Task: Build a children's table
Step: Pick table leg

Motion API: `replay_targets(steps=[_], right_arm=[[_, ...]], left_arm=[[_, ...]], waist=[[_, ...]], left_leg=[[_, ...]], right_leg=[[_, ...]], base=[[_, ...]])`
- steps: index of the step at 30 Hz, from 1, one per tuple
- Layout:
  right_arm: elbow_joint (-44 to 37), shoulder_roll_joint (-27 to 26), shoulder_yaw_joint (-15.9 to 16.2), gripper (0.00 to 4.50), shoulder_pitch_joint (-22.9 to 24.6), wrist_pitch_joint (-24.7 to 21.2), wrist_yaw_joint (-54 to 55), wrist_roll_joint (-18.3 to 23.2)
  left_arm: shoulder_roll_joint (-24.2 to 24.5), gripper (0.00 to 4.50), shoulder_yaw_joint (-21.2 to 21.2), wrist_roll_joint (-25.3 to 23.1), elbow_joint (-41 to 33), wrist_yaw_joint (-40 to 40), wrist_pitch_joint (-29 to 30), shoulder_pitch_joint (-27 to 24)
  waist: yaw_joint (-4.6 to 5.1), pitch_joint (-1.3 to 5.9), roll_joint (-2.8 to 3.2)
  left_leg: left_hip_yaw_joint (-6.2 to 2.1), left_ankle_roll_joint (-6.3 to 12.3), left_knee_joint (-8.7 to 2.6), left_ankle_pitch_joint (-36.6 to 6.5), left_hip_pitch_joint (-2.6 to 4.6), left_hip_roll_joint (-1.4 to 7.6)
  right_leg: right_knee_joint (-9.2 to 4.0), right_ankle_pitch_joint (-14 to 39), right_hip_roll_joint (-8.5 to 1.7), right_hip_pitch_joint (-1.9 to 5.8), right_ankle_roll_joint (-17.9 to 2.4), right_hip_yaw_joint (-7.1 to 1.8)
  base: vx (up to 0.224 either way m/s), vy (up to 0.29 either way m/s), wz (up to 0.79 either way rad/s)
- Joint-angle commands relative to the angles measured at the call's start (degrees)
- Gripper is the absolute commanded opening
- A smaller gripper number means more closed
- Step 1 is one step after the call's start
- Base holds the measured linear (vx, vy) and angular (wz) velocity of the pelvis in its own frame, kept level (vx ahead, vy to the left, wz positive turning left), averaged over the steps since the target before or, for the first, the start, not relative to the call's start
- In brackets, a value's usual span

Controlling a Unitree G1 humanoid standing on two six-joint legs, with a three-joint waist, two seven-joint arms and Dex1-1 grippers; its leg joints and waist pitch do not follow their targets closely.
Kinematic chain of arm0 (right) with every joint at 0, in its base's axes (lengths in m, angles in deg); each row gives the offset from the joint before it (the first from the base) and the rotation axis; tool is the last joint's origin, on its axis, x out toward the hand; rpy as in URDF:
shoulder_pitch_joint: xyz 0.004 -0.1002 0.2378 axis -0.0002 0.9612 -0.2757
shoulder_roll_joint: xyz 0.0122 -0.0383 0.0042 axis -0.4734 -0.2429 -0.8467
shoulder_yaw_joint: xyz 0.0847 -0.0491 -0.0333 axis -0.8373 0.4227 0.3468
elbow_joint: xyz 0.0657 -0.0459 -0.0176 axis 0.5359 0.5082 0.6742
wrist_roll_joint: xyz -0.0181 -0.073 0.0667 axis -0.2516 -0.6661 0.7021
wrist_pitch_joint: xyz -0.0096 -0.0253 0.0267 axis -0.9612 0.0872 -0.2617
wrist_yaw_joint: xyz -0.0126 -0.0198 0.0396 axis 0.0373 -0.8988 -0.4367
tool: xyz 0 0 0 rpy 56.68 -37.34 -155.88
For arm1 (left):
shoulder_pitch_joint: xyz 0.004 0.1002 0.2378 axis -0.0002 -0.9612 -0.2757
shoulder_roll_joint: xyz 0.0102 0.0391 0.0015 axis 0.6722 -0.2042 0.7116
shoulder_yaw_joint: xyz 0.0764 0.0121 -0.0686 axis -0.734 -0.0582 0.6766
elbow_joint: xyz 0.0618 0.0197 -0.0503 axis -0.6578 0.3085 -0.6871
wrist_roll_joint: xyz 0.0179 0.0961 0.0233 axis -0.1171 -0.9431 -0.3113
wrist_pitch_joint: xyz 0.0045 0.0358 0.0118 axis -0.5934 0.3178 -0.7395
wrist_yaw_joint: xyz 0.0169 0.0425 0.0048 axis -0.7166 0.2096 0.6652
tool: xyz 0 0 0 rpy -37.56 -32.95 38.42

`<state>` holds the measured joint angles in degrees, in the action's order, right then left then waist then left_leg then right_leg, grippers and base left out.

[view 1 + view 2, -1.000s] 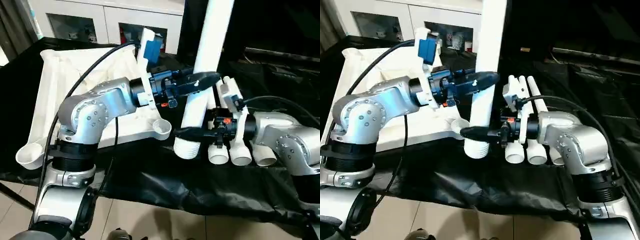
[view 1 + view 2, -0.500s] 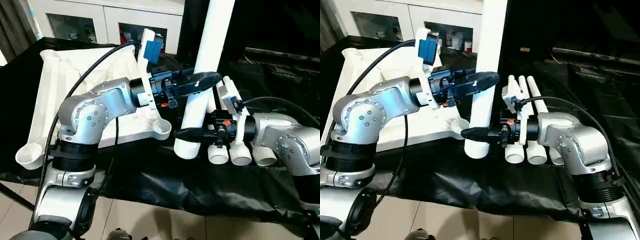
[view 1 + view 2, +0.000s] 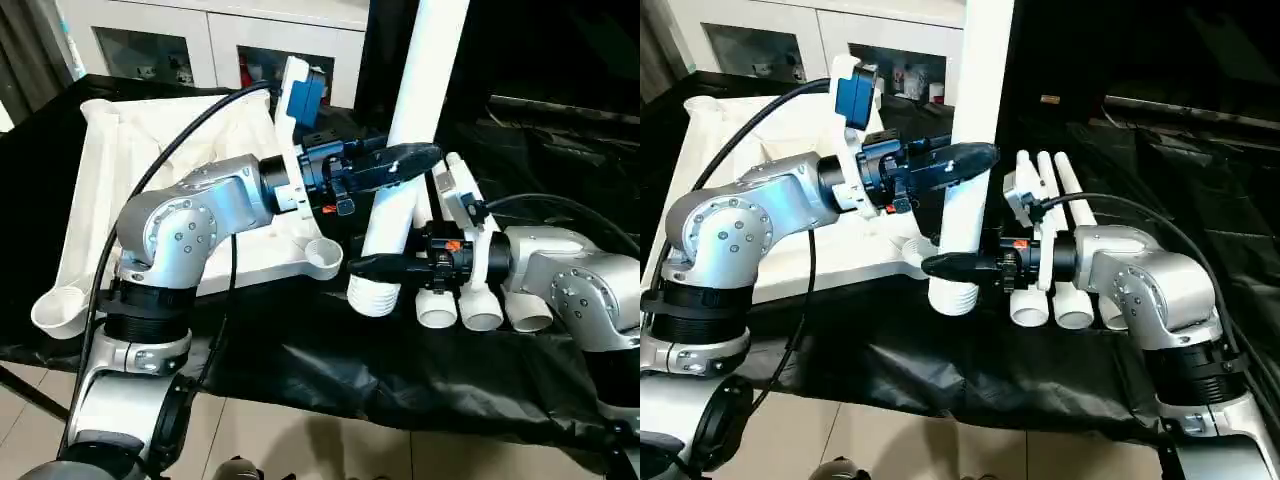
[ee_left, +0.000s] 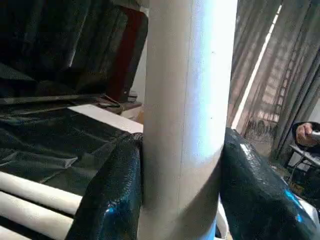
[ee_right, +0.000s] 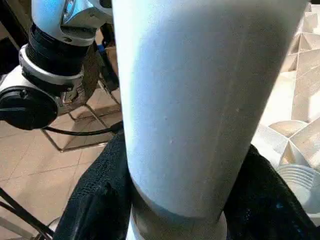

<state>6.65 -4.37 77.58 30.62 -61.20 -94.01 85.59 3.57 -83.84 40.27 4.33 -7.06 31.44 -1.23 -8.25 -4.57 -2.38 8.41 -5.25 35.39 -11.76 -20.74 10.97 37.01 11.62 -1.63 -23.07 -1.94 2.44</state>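
Note:
A white tubular table leg [image 3: 420, 90] stands nearly upright, its threaded lower end [image 3: 372, 296] hanging just above the black cloth. My left gripper [image 3: 405, 160] is shut on its middle, with black fingers [image 4: 112, 195] pressing both sides. Lower down, my right gripper [image 3: 375, 268] is shut on the same leg just above the threads, and its fingers [image 5: 95, 205] hug the tube. The white tabletop [image 3: 150, 160] lies upside down at the left, ribbed side up. Its near corner socket [image 3: 322, 256] is just left of the leg's end.
Three more white legs [image 3: 480, 300] lie side by side on the black cloth [image 3: 400, 370] under my right forearm. Another corner socket [image 3: 55, 310] sits at the front left. A white cabinet [image 3: 220, 40] stands behind. A person's hand [image 4: 306, 132] shows far off.
My right gripper's fingers have closed in around the leg's lower part. The leg, the left arm and the tabletop have stayed where they were.

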Motion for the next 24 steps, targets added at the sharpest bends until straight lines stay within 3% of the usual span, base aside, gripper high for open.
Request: replay_targets(steps=[1, 6, 8, 10, 13, 24], right_arm=[[-0.18, 0.08, -0.23, 1.92, 0.42, -0.44, 0.47, 0.22], [-0.34, -0.28, -0.25, 1.92, 0.76, 0.9, 1.47, -0.79], [0.29, -0.72, -0.44, 2.48, 0.56, 1.37, 2.33, -1.31], [0.82, -1.03, -0.83, 2.68, 0.22, 1.08, 2.78, -1.12], [1.01, -1.12, -1.21, 2.97, -0.04, 1.12, 2.98, -1.0], [-0.11, -1.07, -2.27, 3.02, 0.37, 0.17, 2.66, 0.7]], left_arm=[[-0.05, 1.86, -1.12, -0.24, -0.65, -1.12, -0.35, 0.26], [0.15, 1.86, -1.4, -0.32, -0.73, -1.56, -0.42, 0.25], [0.22, 1.86, -1.45, -0.4, -0.61, -1.7, -0.49, 0.31], [0.32, 1.86, -1.45, -0.48, -0.44, -1.84, -0.56, 0.37], [0.49, 1.86, -1.47, -0.58, -0.22, -2.1, -0.69, 0.45], [0.76, 1.86, -1.73, -0.84, 0.0, -2.99, -0.95, 0.46]], waist=[[-0.11, 5.13, 0.58], [-0.13, 5.12, 0.69], [-0.1, 5.1, 0.75], [-0.13, 5.12, 1.05], [-0.07, 5.13, 0.89], [-0.1, 5.2, 1.1]], left_leg=[[0.0, 0.66, -3.26, -0.18, -0.18, 1.51], [-0.04, 0.48, -3.29, -0.43, -0.17, 1.54], [-0.02, 0.33, -3.3, -0.7, -0.14, 1.53], [-0.06, 0.21, -3.29, -0.8, -0.06, 1.57], [-0.06, 0.15, -3.33, -0.78, -0.13, 1.53], [-0.04, 0.27, -3.27, -0.85, -0.17, 1.48]], right_leg=[[-4.0, 1.52, -5.29, 4.33, -10.97, -2.83], [-4.0, 1.51, -5.33, 4.3, -11.19, -2.8], [-4.03, 1.67, -5.32, 4.31, -11.2, -2.81], [-3.99, 1.68, -5.32, 4.22, -11.28, -2.79], [-3.94, 1.16, -5.26, 4.33, -11.41, -2.78], [-3.96, 1.02, -5.24, 4.36, -11.36, -2.81]], base=[[0.0, 0.0, 0.0], [0.0, 0.0, 0.0], [0.0, 0.0, 0.0], [0.0, 0.0, 0.0], [0.0, 0.0, 0.0], [0.0, 0.0, 0.0]])
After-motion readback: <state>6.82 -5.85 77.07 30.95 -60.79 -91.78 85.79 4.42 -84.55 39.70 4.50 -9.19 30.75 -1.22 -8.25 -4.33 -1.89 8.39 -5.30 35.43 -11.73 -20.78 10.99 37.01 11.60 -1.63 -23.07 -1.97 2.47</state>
